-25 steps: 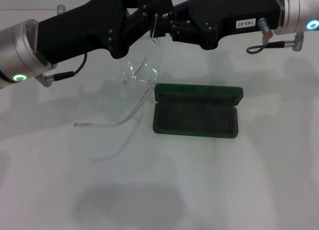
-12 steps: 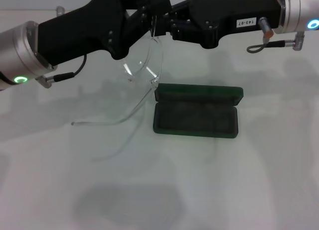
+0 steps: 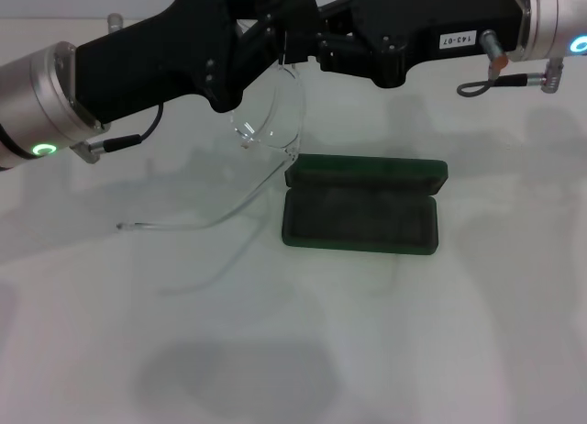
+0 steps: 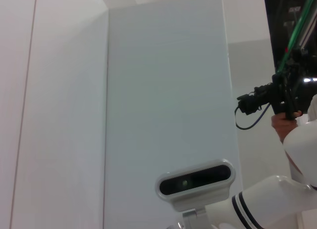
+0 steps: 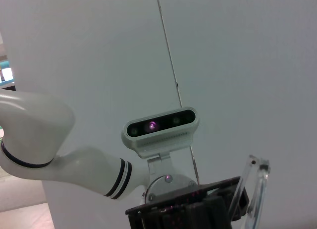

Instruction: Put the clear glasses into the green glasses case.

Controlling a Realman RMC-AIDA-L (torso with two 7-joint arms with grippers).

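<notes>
Item: the clear glasses (image 3: 268, 121), a fully transparent plastic pair with large lenses and long thin temple arms, held aloft above the far part of the white tabletop (image 3: 440, 351), front up, one temple unfolded and trailing down toward the left edge.

Holders: left gripper (image 3: 275, 40) and right gripper (image 3: 307, 46) meet at the top of the frame; each appears to pinch it, though the fingertips are hidden among black linkage, so the grip cannot be told for certain.

Receptacle: the green glasses case (image 3: 362, 215), dark green, rectangular, hinged, open, lining upward, near the tabletop's middle, just beside and below the hanging lens.

Risks, as judged:
- a splayed temple would overhang the case rim and block seating;
- a thin, slick frame may slip or twist;
- a trailing temple could nudge the case.

Obstructions: none visible between glasses and case.
</notes>
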